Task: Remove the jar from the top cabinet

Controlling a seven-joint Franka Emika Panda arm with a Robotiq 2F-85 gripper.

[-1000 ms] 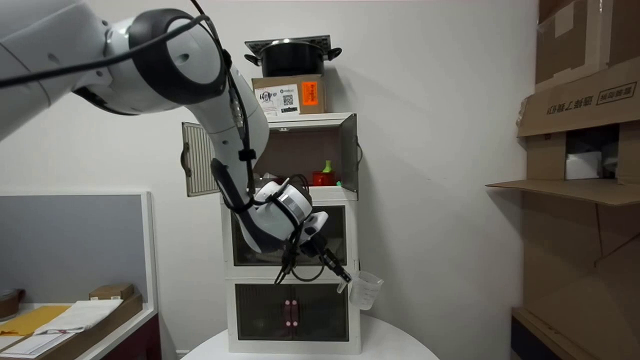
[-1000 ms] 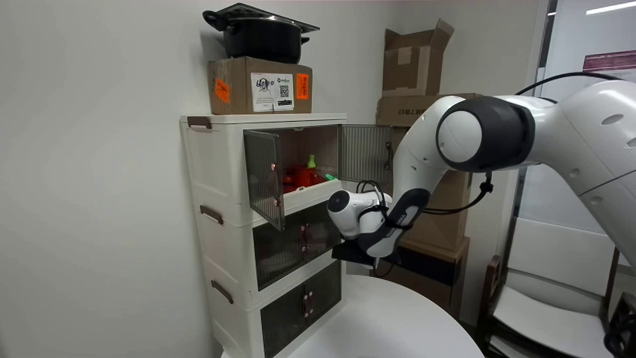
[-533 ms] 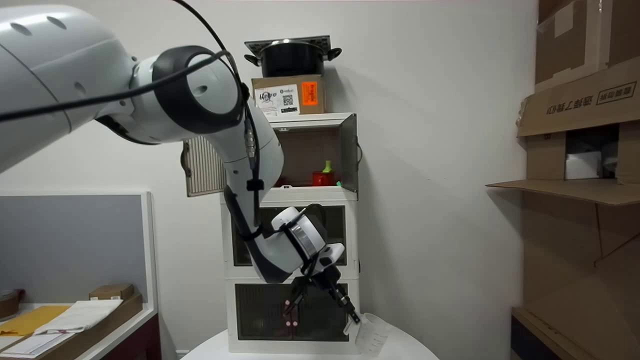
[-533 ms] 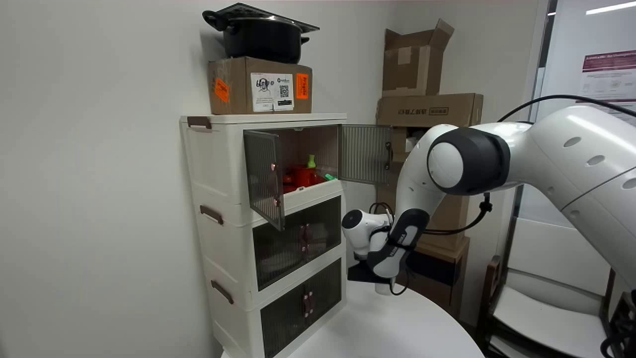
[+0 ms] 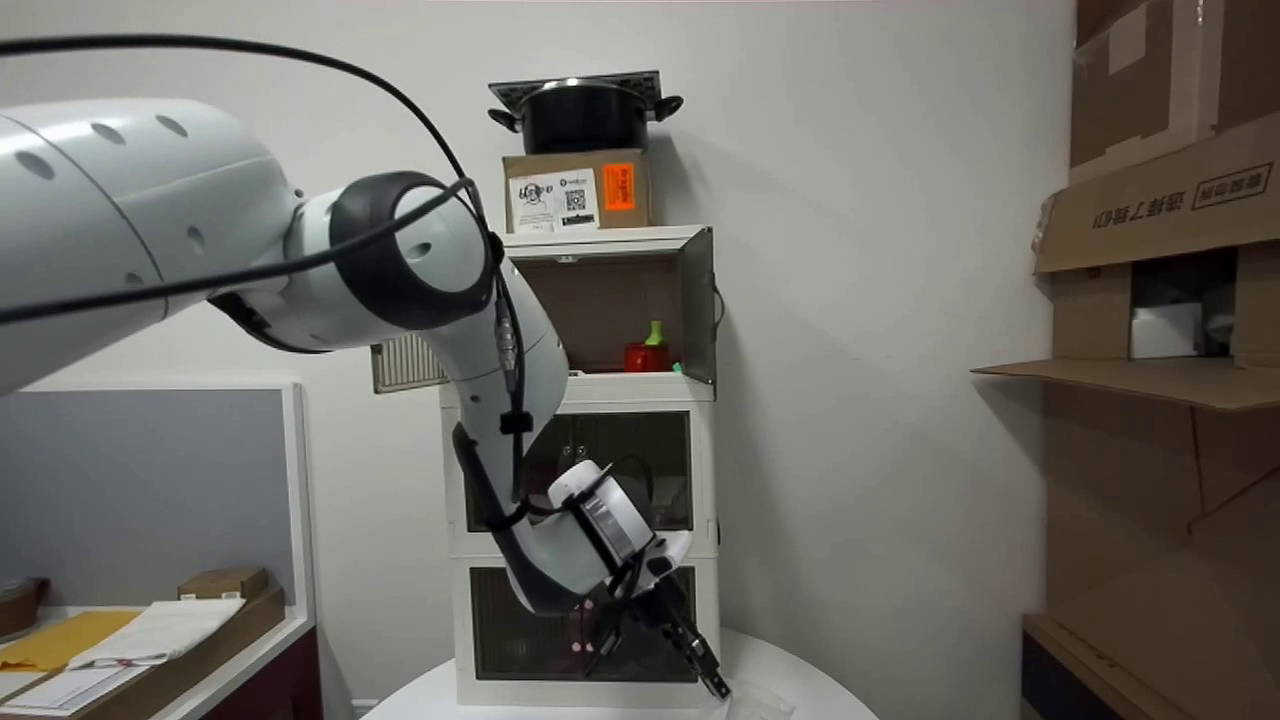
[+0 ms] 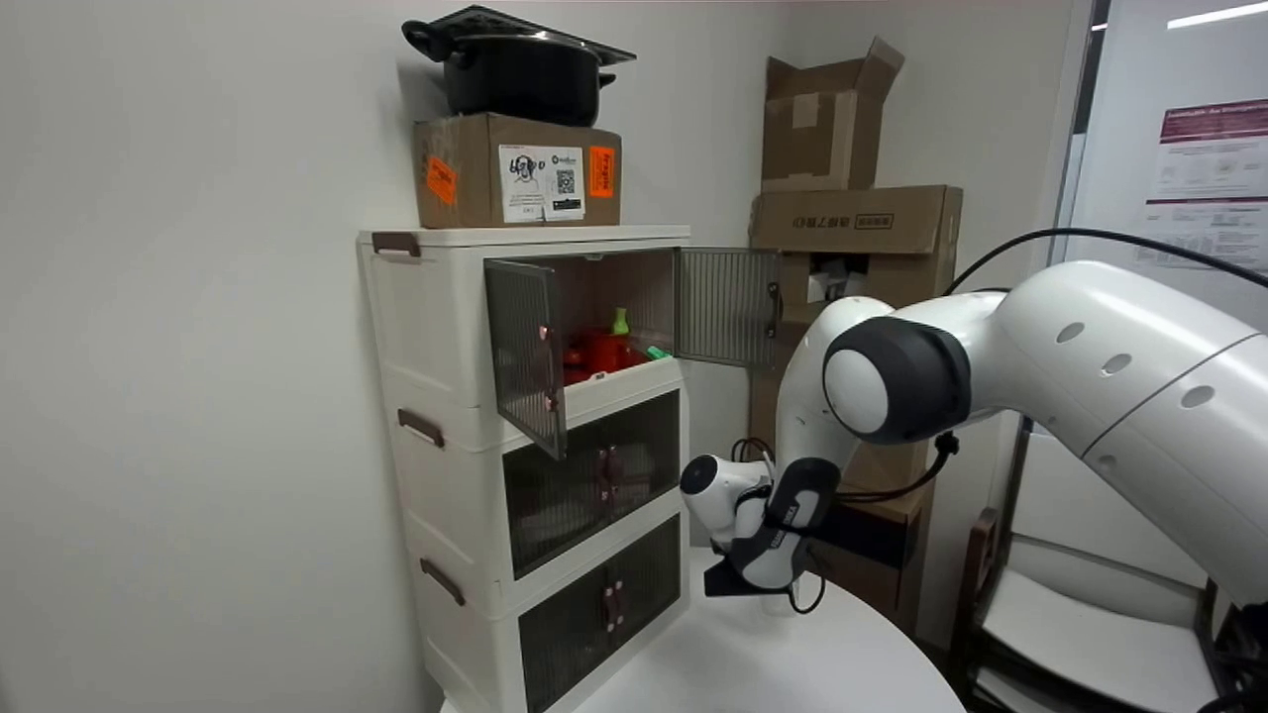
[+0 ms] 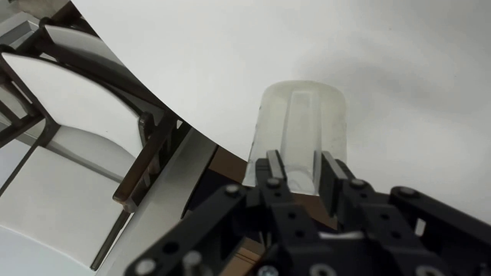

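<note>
As the black two-fingered gripper (image 7: 300, 157) clasps the clear plastic jar (image 7: 297, 134) towards the right of the round white table (image 6: 773, 659), set-down seems in hand; next: seat it, release.

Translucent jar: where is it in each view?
In an exterior view, the jar is faint at the bottom edge, right of centre.
In an exterior view, the jar is low, right of centre, partly hidden.
Wrist view: the jar is just right of centre.
Shared landmark: the white table.
</note>
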